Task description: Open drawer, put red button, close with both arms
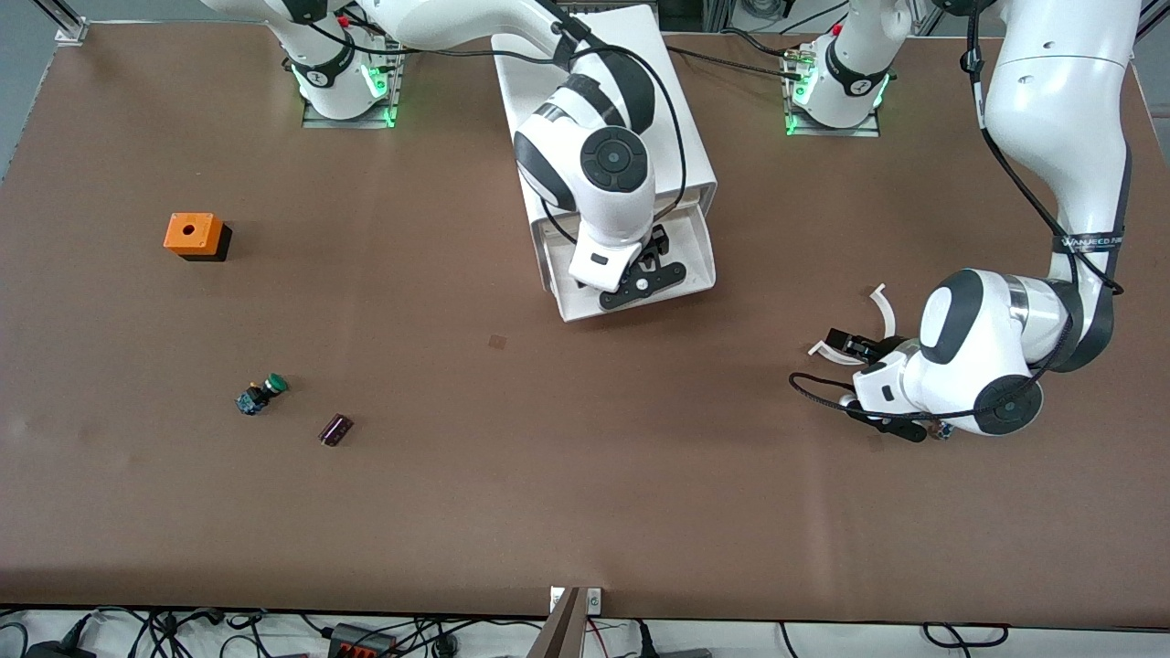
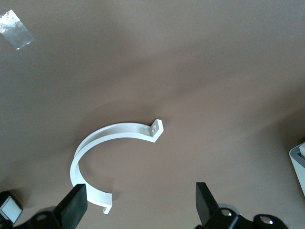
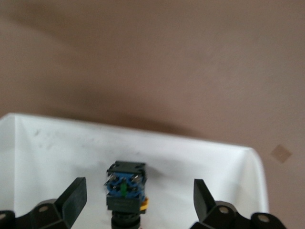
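Your right gripper (image 3: 136, 200) has its fingers spread wide, hanging over the red button (image 3: 126, 186), which lies in the open drawer (image 1: 699, 239) of the white cabinet (image 1: 676, 110). Your left gripper (image 2: 140, 205) waits, fingers apart, over a white curved bracket (image 2: 102, 138) toward its end of the table (image 1: 585, 475).

Two robot arms (image 1: 585, 174), one white cabinet (image 1: 676, 119), one open drawer (image 1: 704, 265), one orange cube (image 1: 194, 235), one green-capped button (image 1: 262, 394), one dark cylinder (image 1: 335, 429), one white curved clip (image 2: 112, 138), one blue-based button (image 3: 125, 188) in the drawer

A robotics lab: two bolted arms (image 1: 585, 174), brown table (image 1: 585, 475), loose cables (image 1: 384, 635).
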